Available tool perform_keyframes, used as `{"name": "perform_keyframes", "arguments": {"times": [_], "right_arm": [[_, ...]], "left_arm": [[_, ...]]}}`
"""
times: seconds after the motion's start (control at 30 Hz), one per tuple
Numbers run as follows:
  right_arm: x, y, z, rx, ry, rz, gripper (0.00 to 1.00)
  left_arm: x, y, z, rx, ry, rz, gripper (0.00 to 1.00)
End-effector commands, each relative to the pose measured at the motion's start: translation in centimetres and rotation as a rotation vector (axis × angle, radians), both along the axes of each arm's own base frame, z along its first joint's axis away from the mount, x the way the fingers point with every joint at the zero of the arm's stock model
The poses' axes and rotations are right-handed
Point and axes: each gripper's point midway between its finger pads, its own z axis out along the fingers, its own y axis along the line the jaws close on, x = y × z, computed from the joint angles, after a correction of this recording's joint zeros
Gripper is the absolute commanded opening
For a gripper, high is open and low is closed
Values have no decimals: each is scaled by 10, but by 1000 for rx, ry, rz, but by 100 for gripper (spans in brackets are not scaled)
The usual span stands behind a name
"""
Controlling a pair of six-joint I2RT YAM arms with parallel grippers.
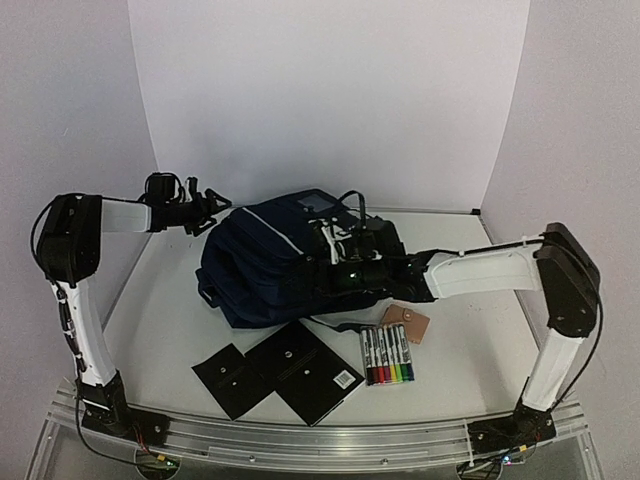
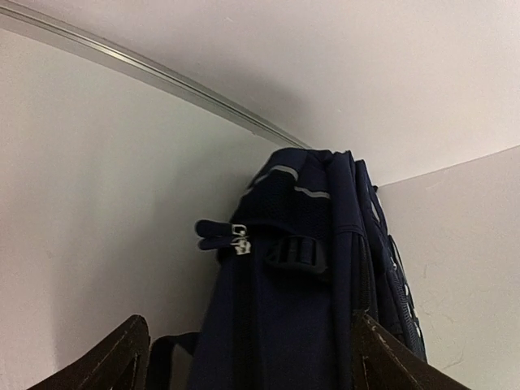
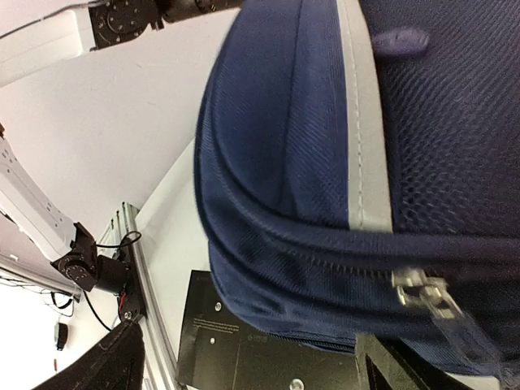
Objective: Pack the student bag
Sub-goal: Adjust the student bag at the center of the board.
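Note:
The student bag (image 1: 265, 265), a navy-blue backpack with white piping, lies on its side in the middle of the table. My left gripper (image 1: 205, 213) hovers at the bag's far left end. In the left wrist view its fingers (image 2: 114, 361) stand wide open, and the bag (image 2: 309, 284) with its silver zipper pulls (image 2: 239, 240) rises just ahead. My right gripper (image 1: 345, 270) is pressed against the bag's right side. It is open, and the bag's bulging fabric (image 3: 284, 162) and a zipper pull (image 3: 422, 294) fill the right wrist view.
Two black folders (image 1: 232, 378) (image 1: 305, 368) lie in front of the bag. A pack of coloured markers (image 1: 387, 355) and a small brown wallet (image 1: 406, 323) lie to their right. White walls close in the back and sides. A metal rail (image 1: 300, 432) runs along the near edge.

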Motion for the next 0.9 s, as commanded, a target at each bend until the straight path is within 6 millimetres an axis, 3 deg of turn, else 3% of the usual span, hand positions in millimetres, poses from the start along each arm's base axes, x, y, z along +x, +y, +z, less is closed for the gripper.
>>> {"name": "perform_keyframes", "arguments": {"times": [0.0,0.1,0.2,0.4,0.53,0.67,0.87], "right_arm": [[8,-54,65,-27,-168,-124,88],[21,-91,57,-53,-143,-169,84],[26,-105,45,-58,-112,-132,76],[21,-91,24,-54,-81,24,62],[29,-84,-4,-97,-58,34,51],[35,-78,-24,-114,-28,41,46],[47,-73,-27,-94,-38,6,42]], "left_arm": [[-20,54,43,171,-39,123,88],[-47,65,39,185,18,166,90],[-80,62,27,131,78,171,91],[-146,57,1,4,178,199,92],[-182,53,-16,-61,240,201,91],[-203,45,-26,-125,258,175,90],[-212,44,-41,-117,296,172,89]]}}
